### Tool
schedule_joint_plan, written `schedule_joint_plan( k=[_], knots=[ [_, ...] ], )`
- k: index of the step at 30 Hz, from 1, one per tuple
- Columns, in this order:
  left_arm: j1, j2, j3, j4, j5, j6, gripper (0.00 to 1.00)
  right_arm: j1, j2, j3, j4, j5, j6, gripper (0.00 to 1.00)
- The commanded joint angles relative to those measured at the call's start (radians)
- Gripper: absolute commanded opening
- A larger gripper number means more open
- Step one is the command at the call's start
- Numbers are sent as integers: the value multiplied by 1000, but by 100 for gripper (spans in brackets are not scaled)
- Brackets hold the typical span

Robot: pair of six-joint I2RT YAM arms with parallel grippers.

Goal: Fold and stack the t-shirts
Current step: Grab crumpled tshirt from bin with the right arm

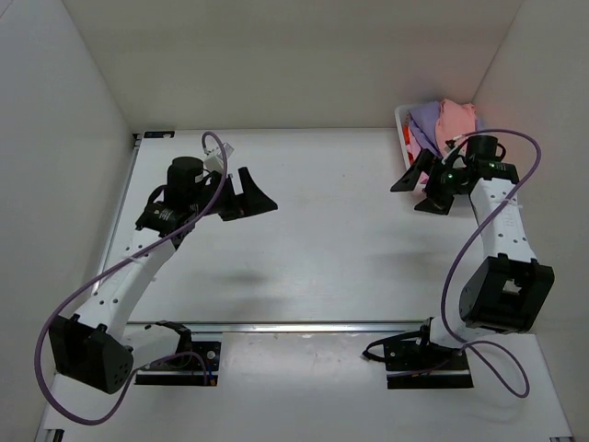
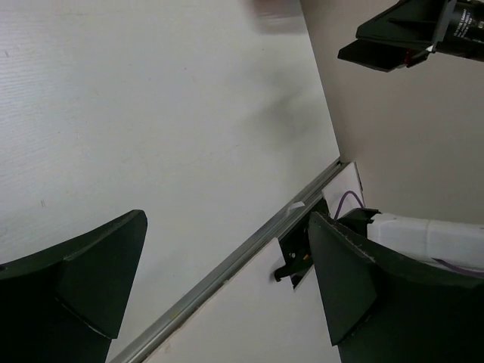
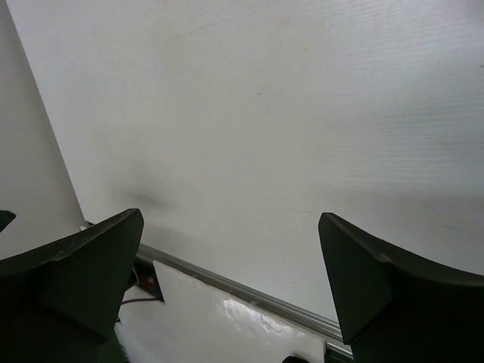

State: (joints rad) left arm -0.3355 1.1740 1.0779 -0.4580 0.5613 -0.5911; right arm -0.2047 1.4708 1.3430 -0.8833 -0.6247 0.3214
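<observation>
Surface: a white table (image 1: 313, 249) boxed in by white walls on three sides; a metal rail (image 1: 304, 325) runs along its near edge; the middle lies bare.
T-shirts: the t-shirts (image 1: 440, 120) sit heaped in a white basket (image 1: 401, 124) at the table's far right corner; a lavender shirt (image 1: 425, 117) lies against a salmon-pink shirt (image 1: 457, 114); none is on the table.
Left arm: the left gripper (image 1: 258, 191) hangs above the table's left half, nearer the far edge; its fingers (image 2: 91, 280) stand wide apart, nothing between them.
Right arm: the right gripper (image 1: 408, 198) hangs just beside the basket's near side; its fingers (image 3: 83, 272) are spread, gripping nothing.
</observation>
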Motion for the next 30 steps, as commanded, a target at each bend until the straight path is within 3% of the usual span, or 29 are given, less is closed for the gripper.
schedule_joint_plan(
  k=[1, 7, 12, 15, 16, 17, 18, 19, 20, 21, 22, 23, 24, 27, 30],
  knots=[
    [18, -72, -15, 51, -6, 5, 99, 19, 19, 96, -16, 46, -71, 100],
    [42, -166, -73, 168, 20, -7, 98, 51, 95, 263, -20, 135, -116, 99],
    [139, -246, -162, 254, 86, -68, 99, 42, 215, 428, 29, 151, -113, 99],
    [135, -251, -162, 268, 97, -65, 99, 57, 272, 513, 73, 276, -102, 99],
    [127, -254, -167, 274, 100, -64, 94, 62, 293, 537, 82, 283, -108, 69],
    [122, -260, -168, 285, 103, -67, 78, 65, 301, 545, 102, 318, -99, 45],
    [125, -258, -171, 280, 106, -65, 33, 64, 322, 556, 127, 373, -94, 15],
    [133, -263, -177, 274, 104, -70, 16, 70, 332, 567, 136, 391, -91, 10],
    [138, -266, -179, 283, 114, -81, 12, 71, 347, 567, 154, 423, -102, 11],
    [147, -272, -194, 292, 124, -93, 16, 73, 353, 577, 170, 477, -105, 21],
    [165, -274, -206, 301, 149, -95, 41, 79, 376, 585, 175, 499, -111, 36],
    [180, -272, -216, 324, 164, -114, 55, 86, 397, 584, 197, 543, -122, 42],
    [181, -274, -231, 340, 195, -124, 62, 91, 402, 597, 214, 601, -149, 49],
    [194, -275, -240, 341, 233, -138, 69, 96, 460, 643, 237, 710, -195, 62],
    [217, -277, -239, 315, 245, -131, 69, 71, 554, 714, 239, 744, -212, 64]
  ],
)
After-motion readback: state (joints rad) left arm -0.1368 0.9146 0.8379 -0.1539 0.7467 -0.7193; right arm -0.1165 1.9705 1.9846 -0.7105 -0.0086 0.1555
